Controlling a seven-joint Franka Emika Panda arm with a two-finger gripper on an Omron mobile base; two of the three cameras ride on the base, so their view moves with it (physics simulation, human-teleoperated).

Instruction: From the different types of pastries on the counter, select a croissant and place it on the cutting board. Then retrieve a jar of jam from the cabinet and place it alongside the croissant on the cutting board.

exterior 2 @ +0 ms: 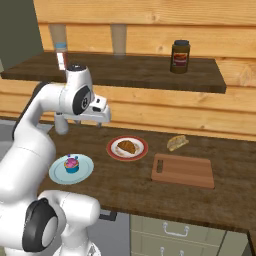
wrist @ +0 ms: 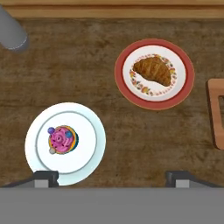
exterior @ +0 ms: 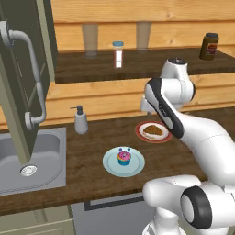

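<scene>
The jaws are wide apart, holding nothing; the gripper hangs above the counter, between the cupcake and the croissant.

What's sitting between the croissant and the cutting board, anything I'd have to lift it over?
Nothing visible. The croissant lies on the red-rimmed plate, and bare counter separates that plate from the cutting board. A small pale pastry sits behind the board's far edge, off the direct path. The board's top is bare.
</scene>
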